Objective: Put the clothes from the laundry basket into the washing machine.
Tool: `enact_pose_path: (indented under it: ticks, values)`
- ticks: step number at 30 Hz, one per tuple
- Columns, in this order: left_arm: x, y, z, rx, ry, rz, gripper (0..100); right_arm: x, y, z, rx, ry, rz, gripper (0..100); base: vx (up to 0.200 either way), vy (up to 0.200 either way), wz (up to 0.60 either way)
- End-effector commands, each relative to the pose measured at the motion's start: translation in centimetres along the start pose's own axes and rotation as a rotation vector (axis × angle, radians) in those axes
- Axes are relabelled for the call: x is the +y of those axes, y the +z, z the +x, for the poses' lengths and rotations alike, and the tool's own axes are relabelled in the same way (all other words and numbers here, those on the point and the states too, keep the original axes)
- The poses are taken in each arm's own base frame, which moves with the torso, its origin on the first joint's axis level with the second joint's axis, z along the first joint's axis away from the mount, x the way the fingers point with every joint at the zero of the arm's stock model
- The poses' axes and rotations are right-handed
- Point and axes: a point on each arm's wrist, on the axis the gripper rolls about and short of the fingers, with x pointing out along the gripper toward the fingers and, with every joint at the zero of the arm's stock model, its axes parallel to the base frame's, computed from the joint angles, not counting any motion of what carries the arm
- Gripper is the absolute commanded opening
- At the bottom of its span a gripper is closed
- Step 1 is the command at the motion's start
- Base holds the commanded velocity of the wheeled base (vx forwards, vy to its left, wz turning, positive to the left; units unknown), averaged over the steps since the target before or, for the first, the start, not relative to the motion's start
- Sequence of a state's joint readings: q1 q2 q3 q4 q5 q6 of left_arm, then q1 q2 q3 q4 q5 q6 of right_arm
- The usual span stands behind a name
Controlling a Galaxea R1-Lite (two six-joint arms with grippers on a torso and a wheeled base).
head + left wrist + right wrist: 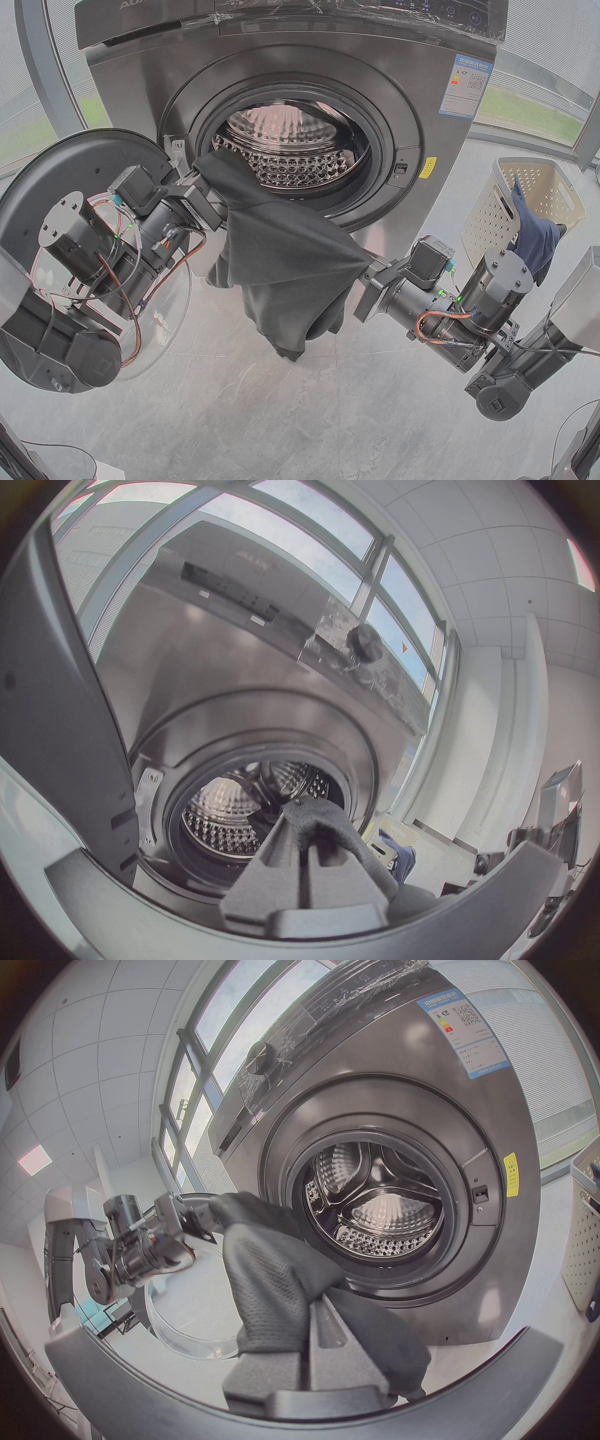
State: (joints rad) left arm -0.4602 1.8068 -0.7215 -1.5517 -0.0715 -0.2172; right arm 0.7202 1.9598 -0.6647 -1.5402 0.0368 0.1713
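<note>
Left gripper (201,180) and right gripper (370,267) each clamp a corner of the dark grey mesh garment (281,269), stretched before the open silver washing machine (400,94) bearing a blue-edged label (465,86).

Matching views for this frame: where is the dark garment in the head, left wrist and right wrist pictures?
Head view: the dark garment hangs mid-frame between the left gripper and right gripper, before the drum opening.
Left wrist view: dark garment bunched in the left gripper, against the drum opening.
Right wrist view: dark garment draped from the right gripper across to the left gripper.
Shared landmark: the drum opening.
</note>
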Motion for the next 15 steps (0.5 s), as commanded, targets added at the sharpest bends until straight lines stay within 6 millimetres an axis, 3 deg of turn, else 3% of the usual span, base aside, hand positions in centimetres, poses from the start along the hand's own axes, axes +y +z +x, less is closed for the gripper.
enact_pose_path:
  ticks: [1,9,15]
  values:
    - [-0.9,2.4,-0.6,-0.062,-0.027,0.001,0,-0.1,-0.6,0.0,0.019,-0.004,0.000,0,0.000,0.000,0.00]
    - [-1.0,2.7,-0.6,-0.074,-0.031,0.004,0,-0.5,-1.5,0.2,0.042,-0.014,0.001,0,0.000,0.000,0.00]
    - [-1.0,2.7,-0.6,-0.071,-0.030,0.002,0,-2.4,-1.1,0.2,0.027,-0.069,-0.009,0,0.000,0.000,0.00]
